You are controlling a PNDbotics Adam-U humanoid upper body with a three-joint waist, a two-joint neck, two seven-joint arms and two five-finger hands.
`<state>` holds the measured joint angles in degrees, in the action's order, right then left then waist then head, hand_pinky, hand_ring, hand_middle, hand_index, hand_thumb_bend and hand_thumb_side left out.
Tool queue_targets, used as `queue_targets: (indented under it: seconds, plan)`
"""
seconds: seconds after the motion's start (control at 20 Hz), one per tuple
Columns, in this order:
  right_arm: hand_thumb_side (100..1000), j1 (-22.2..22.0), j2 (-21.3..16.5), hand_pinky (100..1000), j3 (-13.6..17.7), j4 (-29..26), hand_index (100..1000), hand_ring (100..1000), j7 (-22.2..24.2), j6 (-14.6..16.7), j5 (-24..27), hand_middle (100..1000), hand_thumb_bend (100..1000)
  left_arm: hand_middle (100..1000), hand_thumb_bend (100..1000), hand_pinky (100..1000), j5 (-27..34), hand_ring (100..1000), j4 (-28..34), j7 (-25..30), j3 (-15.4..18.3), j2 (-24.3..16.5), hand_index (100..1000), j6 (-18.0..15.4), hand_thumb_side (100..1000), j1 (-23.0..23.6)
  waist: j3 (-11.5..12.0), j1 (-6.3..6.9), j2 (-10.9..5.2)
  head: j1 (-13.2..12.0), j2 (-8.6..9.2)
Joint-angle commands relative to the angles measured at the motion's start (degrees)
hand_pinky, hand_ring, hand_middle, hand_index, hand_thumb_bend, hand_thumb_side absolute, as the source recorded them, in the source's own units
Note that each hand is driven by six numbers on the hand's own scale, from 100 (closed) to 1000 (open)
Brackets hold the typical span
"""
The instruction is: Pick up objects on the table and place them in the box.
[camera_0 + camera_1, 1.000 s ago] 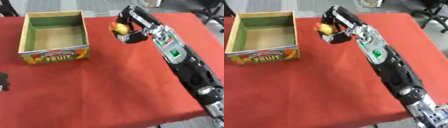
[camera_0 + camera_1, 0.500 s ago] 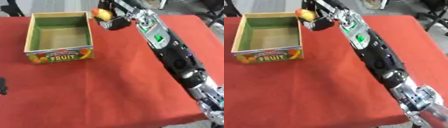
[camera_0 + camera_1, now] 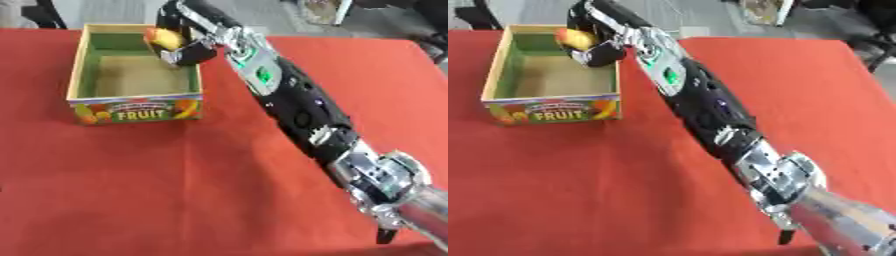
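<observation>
The red cloth-covered table point(image 3: 122, 190) is seen bearing one thing only — an open cardboard box with green inner walls and a printed "FRUIT" front panel point(image 3: 136, 111), standing near the table's far left corner. The box's floor appears bare. The robot's long black and silver right arm point(image 3: 297, 107) is stretched from the near right edge diagonally across the table to the box's far right corner. There the black right hand point(image 3: 185, 37) is held above the box's right wall, its fingers curled round a small rounded yellow and orange-red fruit point(image 3: 164, 38), which is carried just inside the rim, over the far part of the opening. The left hand is not shown in either view.

Risk is judged to lie mainly in the release — the fruit hangs close to the right wall and far rim, so a drop made here could strike the rim and roll out onto the cloth. The wall could also be nudged by the lowered hand, and the light box shifted.
</observation>
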<state>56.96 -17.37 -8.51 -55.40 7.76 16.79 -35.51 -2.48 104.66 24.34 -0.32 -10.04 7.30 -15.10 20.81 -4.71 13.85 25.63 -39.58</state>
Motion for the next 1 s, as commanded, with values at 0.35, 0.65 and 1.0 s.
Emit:
queue_targets:
  seconds: [0.35, 0.65, 1.0]
  plan:
    - [197, 3.8, 1.5, 779, 3.1, 12.3, 831, 854, -3.3, 2.9, -13.8, 797, 342, 526, 332, 493, 1.1, 513, 0.9, 2.0, -1.7, 0.2, 514, -0.4, 369, -2.2, 4.6, 0.04, -0.07, 5.0, 1.84]
    - [397, 4.0, 1.8, 935, 3.7, 12.6, 947, 972, -4.3, 3.7, -21.2, 936, 575, 526, 332, 493, 1.1, 513, 1.0, 2.0, -1.7, 0.2, 514, -0.4, 369, -2.5, 4.4, -0.12, -0.01, 5.2, 1.94]
    - [420, 4.1, 0.8, 871, 4.6, 7.0, 911, 920, -8.6, 2.3, -18.3, 867, 530, 526, 333, 493, 0.9, 513, 0.9, 1.6, -1.3, -0.1, 514, -0.3, 369, -2.2, 2.6, -0.31, -0.46, 4.3, 2.07]
